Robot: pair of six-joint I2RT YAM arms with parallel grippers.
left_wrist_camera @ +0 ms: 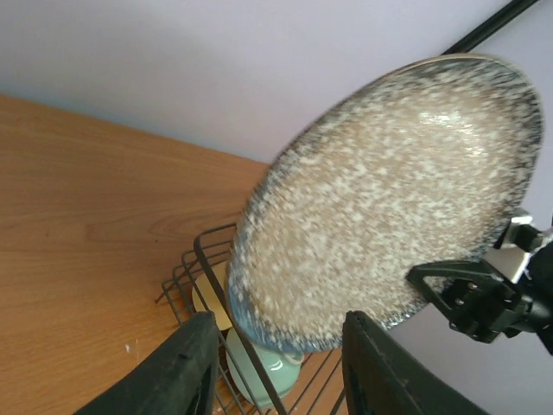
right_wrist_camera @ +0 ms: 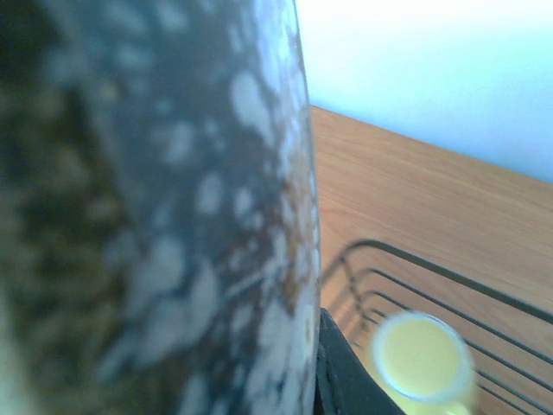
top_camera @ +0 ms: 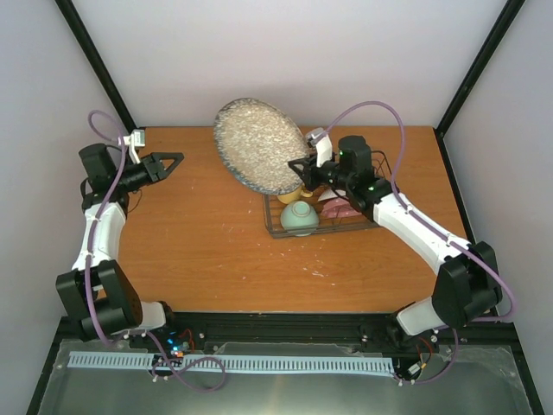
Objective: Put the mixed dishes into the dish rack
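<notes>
A: Starting with the right hand (top_camera: 300, 173). Wide or gripping?

B: Gripping. Pinched narrow on the edge of the speckled plate (top_camera: 261, 145), at its lower right rim as seen from above.

A: And whereabouts for that plate?

B: Up in the air, tilted, face turned toward the overhead camera. Hangs over the far left corner of the dish rack (top_camera: 324, 231), clear of the bench (top_camera: 199, 225). Not seated between any prongs. (Fills most of the right wrist view as a blur, so no detail to be had there.)

A: Anything inside the rack?

B: Mint-green bowl (top_camera: 300, 216) at the near left end. Yellow mug (right_wrist_camera: 422, 356) just behind it on the far side, partly under the plate's lower edge. Touching that edge or not: cannot tell. Further right, a pinkish dish (top_camera: 340, 207), half hidden by the right arm, so no telling which plate.

A: Now the left hand (top_camera: 169, 162)?

B: Out over the far left part of the bench, well apart from plate and rack, pointed toward them. Fingers (left_wrist_camera: 186, 372) parted, nothing between them. (Seen from its own wrist camera, the plate and rack corner show above that gap, but far off, not within reach of the tips.)
</notes>
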